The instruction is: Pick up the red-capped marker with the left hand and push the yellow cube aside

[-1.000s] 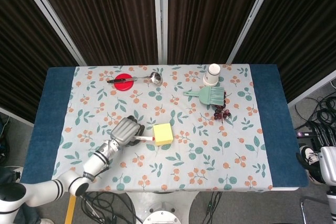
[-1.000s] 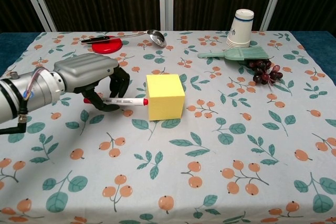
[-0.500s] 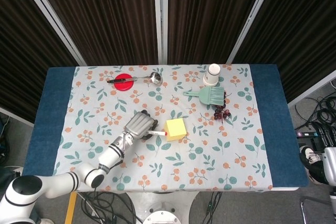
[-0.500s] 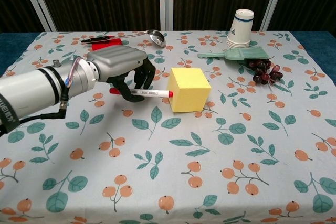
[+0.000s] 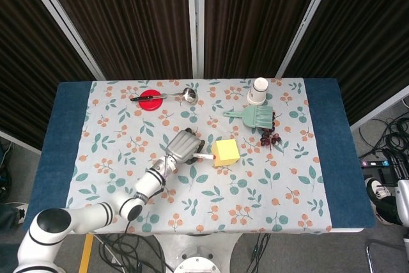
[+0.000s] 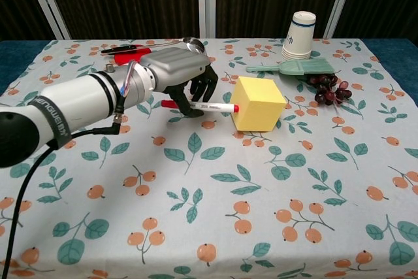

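The left robot hand, pinching the red-capped marker, has shoved the yellow cube further toward the desk's right edge, so the push is well underway.

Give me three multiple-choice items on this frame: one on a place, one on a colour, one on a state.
1. Where does the ladle's handle lie?
A. across the red disc
B. on the grapes
C. under the yellow cube

2. What colour is the brush?
A. orange
B. pale green
C. black

3. What is the left hand doing?
A. hanging open
B. holding the red-capped marker
C. gripping the paper cup

Key: 1 A, the handle crosses the disc. 2 B, it is mint green in both views. 3 B, its fingers hold the marker, whose tip is at the cube.
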`<control>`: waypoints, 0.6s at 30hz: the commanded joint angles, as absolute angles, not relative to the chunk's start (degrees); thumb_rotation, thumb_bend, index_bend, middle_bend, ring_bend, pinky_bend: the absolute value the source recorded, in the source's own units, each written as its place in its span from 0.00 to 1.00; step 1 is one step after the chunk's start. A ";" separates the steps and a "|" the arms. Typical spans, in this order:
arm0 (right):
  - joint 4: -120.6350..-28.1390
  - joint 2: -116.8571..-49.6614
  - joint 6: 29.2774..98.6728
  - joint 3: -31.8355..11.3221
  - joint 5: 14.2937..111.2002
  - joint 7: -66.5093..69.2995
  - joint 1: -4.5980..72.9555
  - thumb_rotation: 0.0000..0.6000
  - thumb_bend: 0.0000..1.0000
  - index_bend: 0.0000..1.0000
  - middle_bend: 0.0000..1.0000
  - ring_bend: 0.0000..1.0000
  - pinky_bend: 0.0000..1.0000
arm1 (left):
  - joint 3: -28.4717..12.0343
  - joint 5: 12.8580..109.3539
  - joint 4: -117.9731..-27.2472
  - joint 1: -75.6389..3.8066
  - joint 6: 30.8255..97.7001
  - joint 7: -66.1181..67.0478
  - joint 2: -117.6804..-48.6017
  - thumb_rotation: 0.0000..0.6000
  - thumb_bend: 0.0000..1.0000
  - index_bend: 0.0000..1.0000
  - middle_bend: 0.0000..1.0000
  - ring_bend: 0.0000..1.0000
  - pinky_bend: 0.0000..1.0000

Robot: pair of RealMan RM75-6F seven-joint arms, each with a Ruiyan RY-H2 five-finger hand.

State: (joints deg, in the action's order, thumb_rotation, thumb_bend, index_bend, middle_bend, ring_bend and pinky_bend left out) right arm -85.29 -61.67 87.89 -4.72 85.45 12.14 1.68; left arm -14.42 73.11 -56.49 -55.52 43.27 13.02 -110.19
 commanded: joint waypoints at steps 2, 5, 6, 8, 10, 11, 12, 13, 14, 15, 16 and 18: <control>-85.30 -61.68 88.01 -4.82 85.37 12.19 1.61 1.00 0.18 0.00 0.09 0.00 0.00 | -14.19 72.82 -56.16 -55.88 43.32 13.42 -110.41 1.00 0.40 0.72 0.74 0.49 0.32; -85.24 -61.64 87.85 -4.83 85.44 12.29 1.70 1.00 0.18 0.00 0.09 0.00 0.00 | -13.30 72.58 -57.50 -54.40 44.63 13.45 -109.05 1.00 0.40 0.71 0.74 0.49 0.32; -85.22 -61.66 87.79 -4.83 85.51 12.32 1.77 1.00 0.18 0.00 0.09 0.00 0.00 | -12.91 72.50 -58.15 -53.74 45.10 13.57 -108.34 1.00 0.40 0.71 0.74 0.49 0.32; -85.18 -61.77 87.70 -4.82 85.86 12.42 1.99 1.00 0.18 0.00 0.09 0.00 0.00 | -11.79 72.57 -59.79 -51.92 46.76 14.04 -106.48 1.00 0.40 0.70 0.73 0.49 0.32; -85.16 -61.91 87.67 -4.82 86.19 12.44 2.17 1.00 0.18 0.00 0.09 0.00 0.00 | -10.85 72.46 -61.32 -50.05 48.30 13.91 -104.87 1.00 0.40 0.70 0.73 0.49 0.32; -85.16 -61.98 87.65 -4.79 86.37 12.44 2.26 1.00 0.18 0.00 0.09 0.00 0.00 | -10.14 72.43 -62.39 -48.73 49.32 13.73 -103.74 1.00 0.40 0.70 0.73 0.49 0.31; -85.18 -62.02 87.63 -4.77 86.49 12.43 2.32 1.00 0.18 0.00 0.09 0.00 0.00 | -9.55 72.41 -63.13 -47.75 50.01 13.68 -102.89 1.00 0.40 0.69 0.72 0.49 0.31; -85.22 -62.05 87.61 -4.74 86.59 12.40 2.36 1.00 0.18 0.00 0.09 0.00 0.00 | -8.90 72.34 -63.88 -46.79 50.57 13.76 -102.02 1.00 0.40 0.68 0.72 0.49 0.31; -85.27 -62.08 87.62 -4.71 86.69 12.35 2.40 1.00 0.18 0.00 0.09 0.00 0.00 | -8.24 72.21 -64.73 -45.84 51.05 13.95 -101.10 1.00 0.40 0.67 0.71 0.49 0.31; -85.34 -62.11 87.62 -4.68 86.81 12.27 2.44 1.00 0.18 0.00 0.09 0.00 0.00 | -7.64 71.93 -65.28 -45.11 51.16 14.26 -100.38 1.00 0.40 0.65 0.70 0.48 0.31; -85.46 -62.15 87.62 -4.62 86.98 12.11 2.49 1.00 0.18 0.00 0.09 0.00 0.00 | -7.00 71.52 -65.79 -44.40 51.06 14.74 -99.63 1.00 0.40 0.62 0.67 0.47 0.31; -85.83 -62.27 87.65 -4.53 87.38 11.73 2.64 1.00 0.18 0.00 0.09 0.00 0.00 | -6.17 70.46 -66.71 -43.28 50.92 15.89 -98.53 1.00 0.39 0.54 0.61 0.45 0.31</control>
State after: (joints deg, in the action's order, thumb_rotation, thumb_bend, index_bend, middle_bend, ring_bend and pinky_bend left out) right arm -85.75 -62.22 87.64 -4.57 87.30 11.81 2.58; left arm -6.80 71.20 -65.94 -44.00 50.76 15.14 -99.25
